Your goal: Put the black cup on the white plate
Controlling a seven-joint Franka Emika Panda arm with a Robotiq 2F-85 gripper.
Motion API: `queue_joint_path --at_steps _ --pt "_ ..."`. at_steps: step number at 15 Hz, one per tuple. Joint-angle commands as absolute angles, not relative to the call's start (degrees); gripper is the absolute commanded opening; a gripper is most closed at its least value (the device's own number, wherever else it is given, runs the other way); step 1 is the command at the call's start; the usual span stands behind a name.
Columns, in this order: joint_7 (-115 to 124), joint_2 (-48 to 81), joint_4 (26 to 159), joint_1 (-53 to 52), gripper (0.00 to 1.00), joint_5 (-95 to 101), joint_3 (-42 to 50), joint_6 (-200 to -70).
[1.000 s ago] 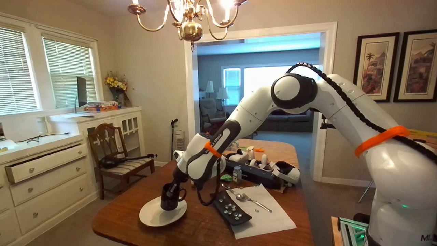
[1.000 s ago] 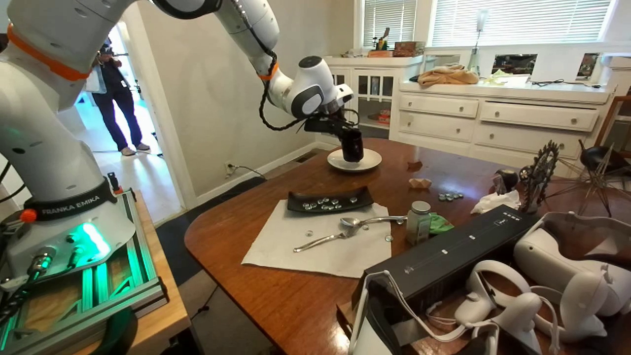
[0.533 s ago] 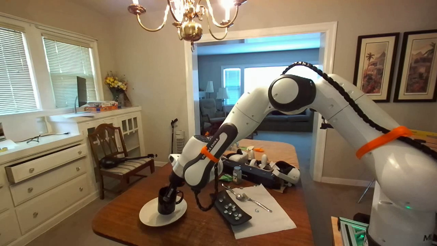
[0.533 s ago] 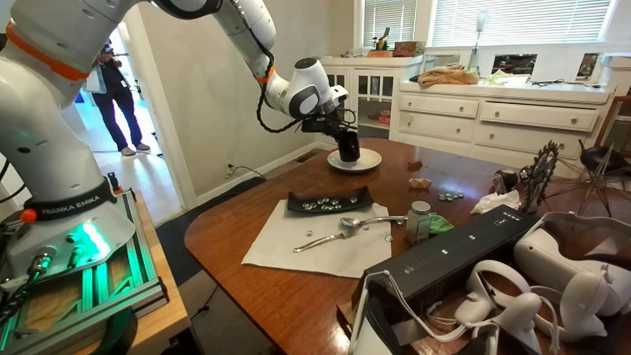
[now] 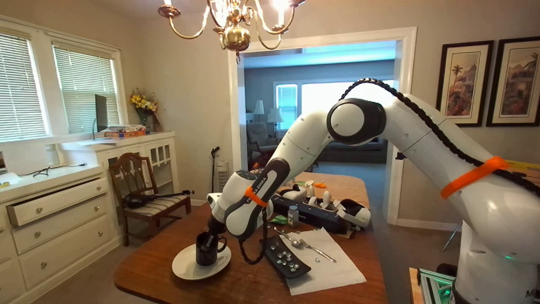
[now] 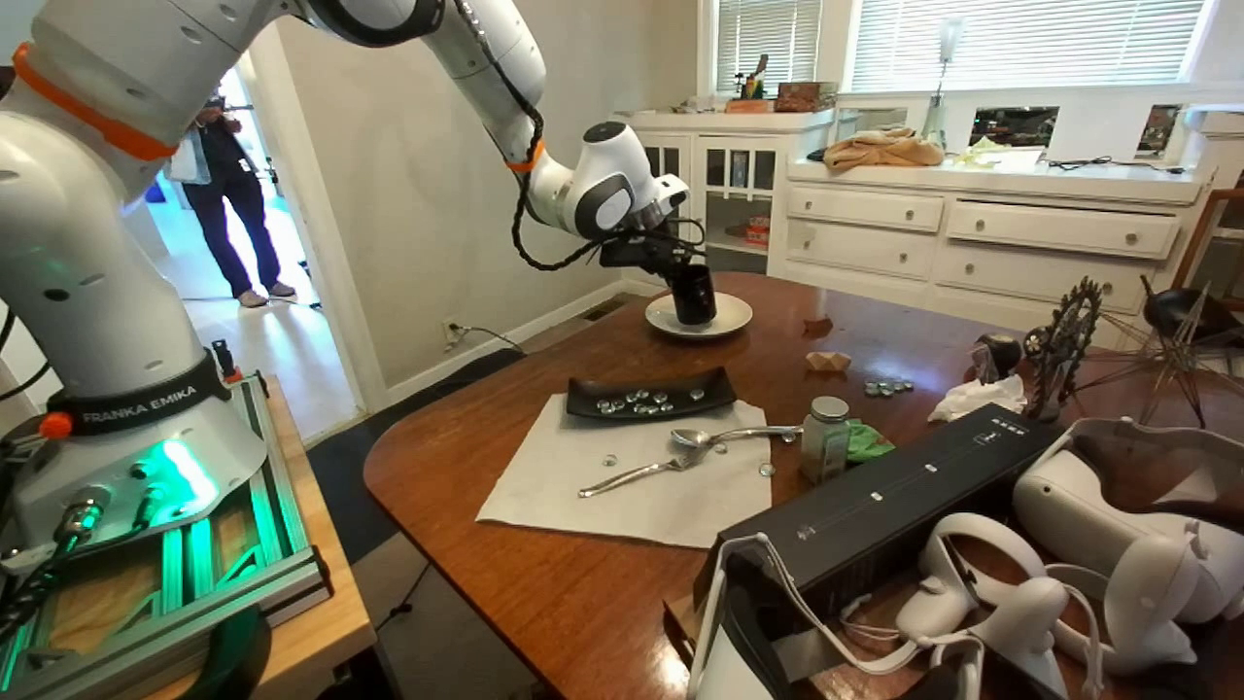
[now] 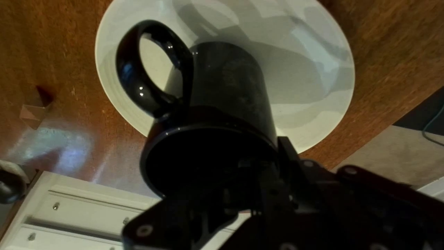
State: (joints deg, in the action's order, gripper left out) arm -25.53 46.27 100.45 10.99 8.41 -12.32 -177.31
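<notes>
Your end effector (image 7: 265,154) pinches the black cup (image 7: 229,83) by its wall, on or just above the white plate (image 5: 185,265), contact being unclear, so releasing early could drop it and withdrawing crookedly tip it, while the table (image 5: 253,282) ends nearby but leaves room toward the dark tray (image 6: 588,392).

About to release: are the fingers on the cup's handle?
No, the wrist view shows the fingers at the rim of the black cup, clear of its handle.
</notes>
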Motion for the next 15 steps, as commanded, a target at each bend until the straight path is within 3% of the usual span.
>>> queue_joint_path --at_steps 1,6,7,8,15 --pt "-22.73 47.58 97.80 10.06 0.03 9.08 -11.36 -175.10" --pt "-21.14 48.31 96.55 10.04 0.03 8.49 -11.01 -173.79" --pt "-20.76 48.29 96.34 9.97 0.36 8.40 -10.84 -173.51" --pt "-20.36 48.12 96.08 10.08 0.36 8.19 -10.82 -173.00" --pt "-16.44 44.54 93.78 9.20 0.88 7.29 -7.99 -171.91"
